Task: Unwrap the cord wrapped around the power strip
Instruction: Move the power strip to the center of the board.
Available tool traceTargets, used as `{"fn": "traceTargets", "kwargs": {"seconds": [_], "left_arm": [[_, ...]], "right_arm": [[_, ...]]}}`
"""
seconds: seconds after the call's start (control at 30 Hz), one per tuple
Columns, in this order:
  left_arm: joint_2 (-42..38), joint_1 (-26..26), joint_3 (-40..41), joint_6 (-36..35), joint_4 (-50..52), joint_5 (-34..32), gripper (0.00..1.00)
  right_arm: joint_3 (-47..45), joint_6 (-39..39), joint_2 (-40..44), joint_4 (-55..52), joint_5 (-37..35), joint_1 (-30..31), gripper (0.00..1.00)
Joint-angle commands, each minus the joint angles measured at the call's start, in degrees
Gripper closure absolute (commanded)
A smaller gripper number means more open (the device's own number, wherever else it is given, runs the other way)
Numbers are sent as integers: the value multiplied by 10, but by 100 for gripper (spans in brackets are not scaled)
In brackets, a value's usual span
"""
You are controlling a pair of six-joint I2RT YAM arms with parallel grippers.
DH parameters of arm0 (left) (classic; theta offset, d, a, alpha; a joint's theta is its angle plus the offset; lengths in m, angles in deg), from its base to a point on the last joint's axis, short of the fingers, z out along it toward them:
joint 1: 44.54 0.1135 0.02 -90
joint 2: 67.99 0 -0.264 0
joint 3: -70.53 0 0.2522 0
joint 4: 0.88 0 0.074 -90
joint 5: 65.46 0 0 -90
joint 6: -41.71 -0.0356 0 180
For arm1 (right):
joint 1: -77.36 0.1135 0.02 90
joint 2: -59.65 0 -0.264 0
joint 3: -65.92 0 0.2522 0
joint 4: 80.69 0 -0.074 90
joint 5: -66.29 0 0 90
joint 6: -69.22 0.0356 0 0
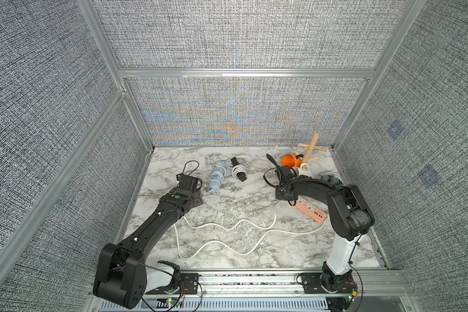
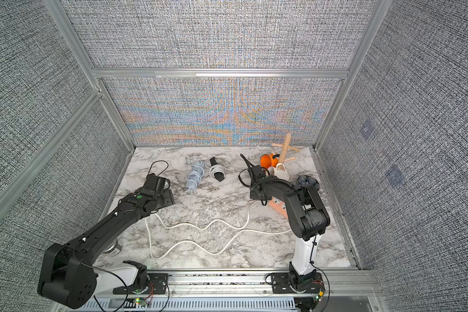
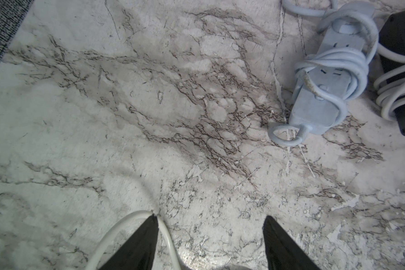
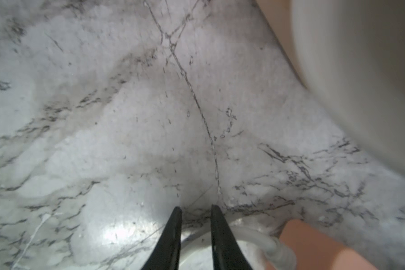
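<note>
Marble tabletop [image 1: 227, 194]: pink power strip [image 1: 312, 212] bare, white cord [image 3: 136, 213] sprawled loose.

pink power strip [image 1: 312, 211] partly under my right arm in both top views, cut off and blurred at the right wrist frame's corner | white cord [image 4: 248, 233] runs behind right fingers [image 4: 171, 240], pinched or not I cannot tell | black power strip [image 3: 401, 44] cropped at the frame edge | cream blur [image 4: 372, 70] I cannot identify
</note>
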Motion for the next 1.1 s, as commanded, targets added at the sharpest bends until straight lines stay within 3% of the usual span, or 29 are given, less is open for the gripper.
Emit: {"fn": "traceTargets", "kwargs": {"seconds": [0.0,0.17,0.53,0.87,1.07], "left_arm": [[11,0,-19,-17,7,4,28],[24,1,-32,-26,2,-2,28],[42,0,-29,-33,-5,-12,28],[79,0,-71,-52,-13,11,27],[157,0,-133,-91,-24,91,17]], "right_arm": [[-17,8,14,-8,9,2,75],[-66,12,45,-20,56,7,75],[-182,46,106,-59,74,41,74],[-209,53,151,-72,117,73,74],[-116,42,202,-67,142,64,47]]}}
